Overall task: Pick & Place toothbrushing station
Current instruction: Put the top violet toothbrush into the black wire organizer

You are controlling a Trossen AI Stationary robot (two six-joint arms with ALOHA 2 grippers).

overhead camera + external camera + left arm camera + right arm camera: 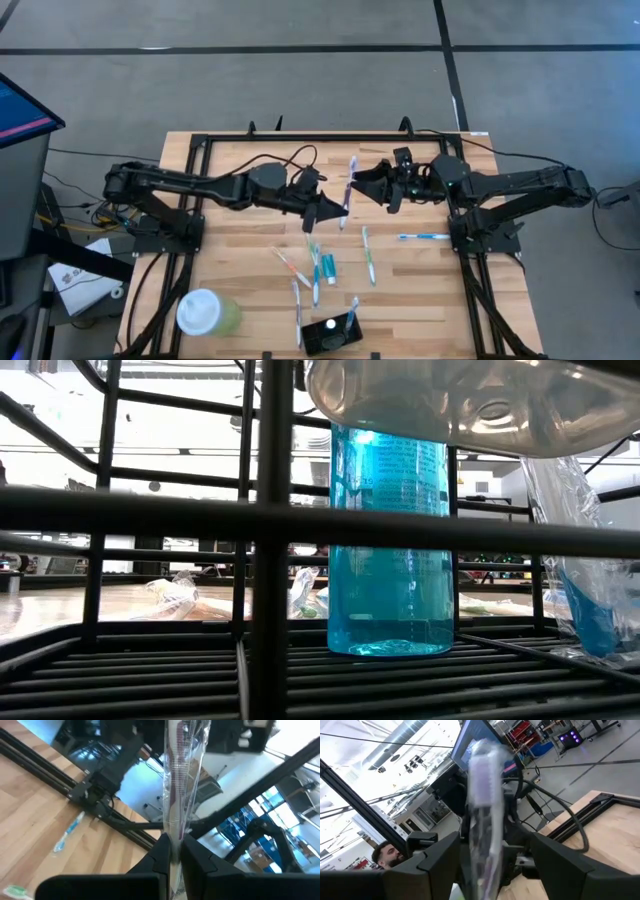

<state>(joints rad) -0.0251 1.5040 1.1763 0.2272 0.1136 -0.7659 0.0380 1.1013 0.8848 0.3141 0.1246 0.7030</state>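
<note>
Left hand [335, 214] is clamped on the lower end of a wrapped toothbrush [349, 190], raised above the surface's [430, 300] far middle. Right hand [372, 183] waits spread open beside it, empty. Item judged light, stiff, film slippery: grip mid-handle.

Grey floor [300, 90] around the wooden table [420, 300], crossed by dark seam lines. Monitor [20, 110] at one edge on dark stand. Right wrist view: bright hall, ceiling ducts [405, 740], a person [387, 854] low down.
</note>
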